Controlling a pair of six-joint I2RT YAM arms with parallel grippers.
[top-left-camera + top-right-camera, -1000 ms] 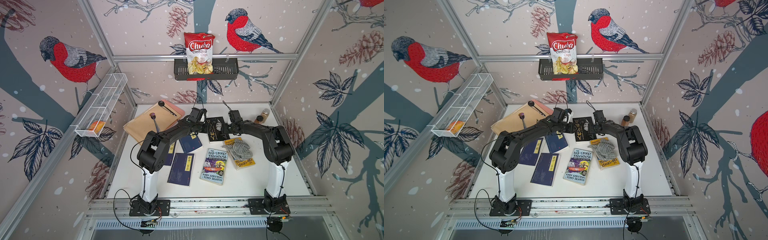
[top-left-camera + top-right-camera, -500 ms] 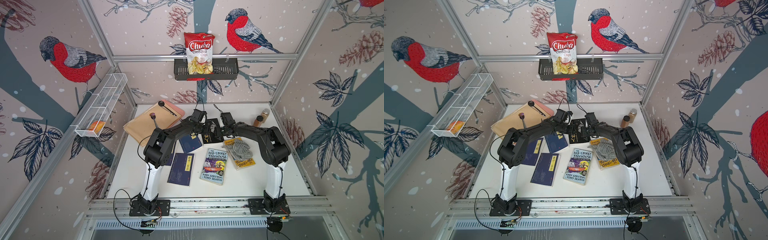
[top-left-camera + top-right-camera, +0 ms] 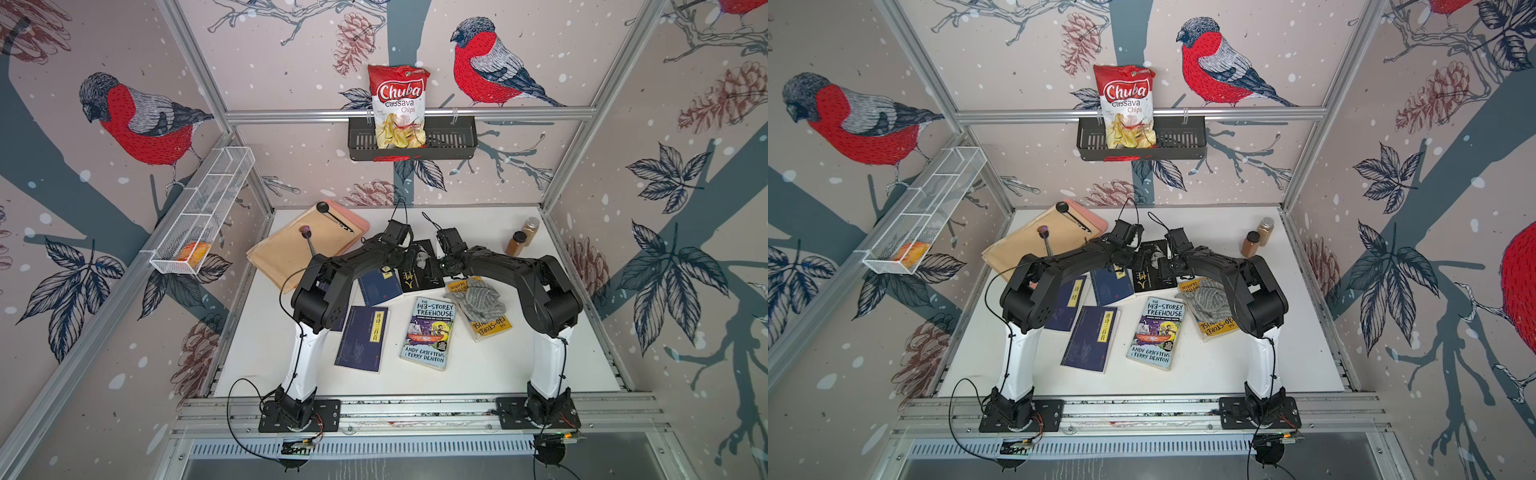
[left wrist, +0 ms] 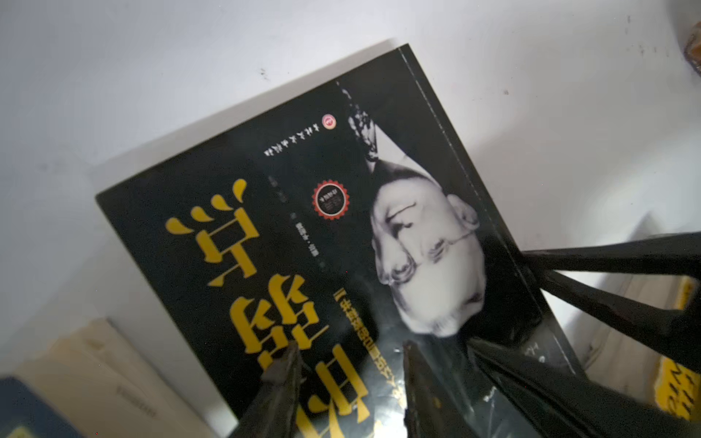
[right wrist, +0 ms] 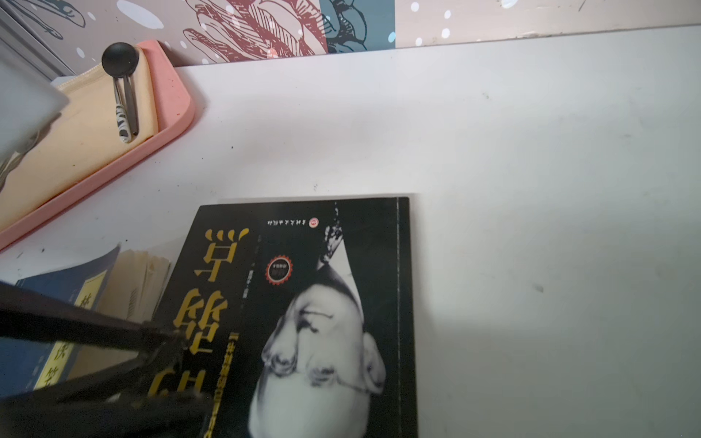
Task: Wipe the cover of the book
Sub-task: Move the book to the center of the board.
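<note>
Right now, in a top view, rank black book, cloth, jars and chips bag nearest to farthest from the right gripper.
1. Black book, at the right gripper.
2. Cloth, just in front.
3. Jars, back right.
4. Chips bag, in the wall basket.

Six books (image 3: pixel 1154 332), two spice jars (image 3: pixel 1250 249), one cloth (image 3: pixel 1208 301), one chips bag (image 3: pixel 1127 106)

The right pincer (image 3: pixel 441 266) has been brought inward from the right edge of the black book (image 3: pixel 419 270) to above its cover. The left arm's elbow (image 3: pixel 320 299) has been moved inward. The book appears shifted slightly toward the blue book (image 3: pixel 380 286).
</note>
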